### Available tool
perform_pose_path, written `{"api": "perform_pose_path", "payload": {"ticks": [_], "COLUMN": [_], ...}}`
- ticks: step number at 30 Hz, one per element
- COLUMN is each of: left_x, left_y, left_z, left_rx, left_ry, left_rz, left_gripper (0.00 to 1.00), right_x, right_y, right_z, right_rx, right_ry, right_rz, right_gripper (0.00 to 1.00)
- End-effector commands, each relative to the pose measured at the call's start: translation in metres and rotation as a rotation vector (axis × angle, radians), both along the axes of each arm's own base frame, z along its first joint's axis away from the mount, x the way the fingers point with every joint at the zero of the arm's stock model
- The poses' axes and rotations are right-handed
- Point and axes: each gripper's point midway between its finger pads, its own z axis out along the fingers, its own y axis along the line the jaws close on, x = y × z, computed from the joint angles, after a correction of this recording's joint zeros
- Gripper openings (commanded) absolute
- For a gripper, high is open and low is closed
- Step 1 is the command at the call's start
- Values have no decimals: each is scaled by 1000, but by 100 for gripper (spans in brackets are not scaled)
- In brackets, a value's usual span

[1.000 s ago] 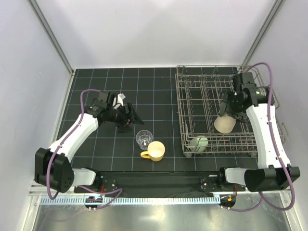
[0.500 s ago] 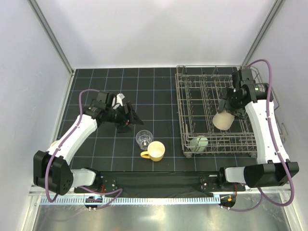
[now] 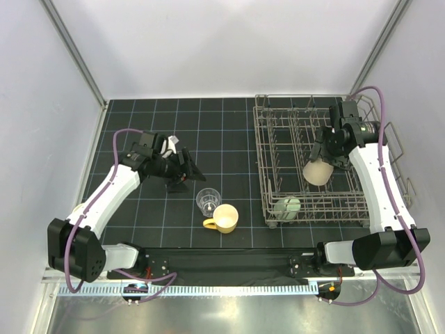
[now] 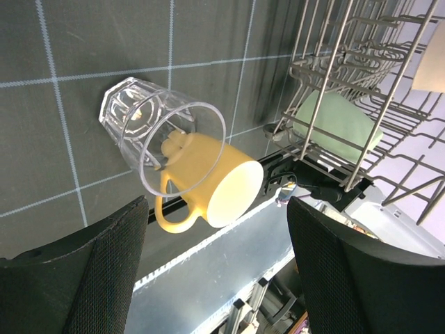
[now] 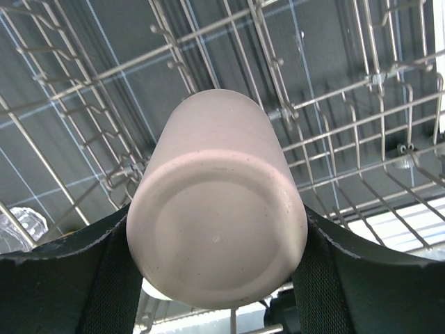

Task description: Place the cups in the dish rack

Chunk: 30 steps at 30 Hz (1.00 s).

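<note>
Tan tumbler [image 3: 315, 172]: held in right gripper [image 5: 217, 273], above dish rack [image 3: 265, 182].
Left gripper [image 4: 222, 271]: jaws wide, empty, near clear glass [image 4: 163, 142] and yellow mug [image 4: 222, 184].
Pale green cup [image 3: 287, 207]: lying inside rack.

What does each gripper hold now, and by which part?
The right gripper holds the tan tumbler by its sides, near the base. The left gripper holds nothing.
</note>
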Motion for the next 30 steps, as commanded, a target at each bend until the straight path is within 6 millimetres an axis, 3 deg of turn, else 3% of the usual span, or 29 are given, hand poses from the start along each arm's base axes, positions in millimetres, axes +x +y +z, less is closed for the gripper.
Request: {"api": "perform_pose_path", "payload": {"ticks": [1, 10, 17, 25, 30], "left_x": [5, 4, -1, -14, -18], "left_y": [3, 8, 8, 16, 16], "left_z": [17, 29, 41, 49, 57], "left_rx": [2, 31, 18, 35, 29], "left_ry": [-51, -57, -53, -53, -55], "left_rz": [14, 26, 36, 45, 44], "left_gripper": [79, 79, 79, 79, 79], "right_x": [21, 38, 31, 16, 17], "right_y": [0, 7, 19, 13, 13], "right_z": [11, -20, -34, -61, -71], "right_rx": [-17, -34, -102, -111, -114], "right_ry": [-102, -88, -100, -105, -118], "right_rz": [5, 34, 58, 14, 20], "right_gripper": [4, 4, 4, 4, 4]}}
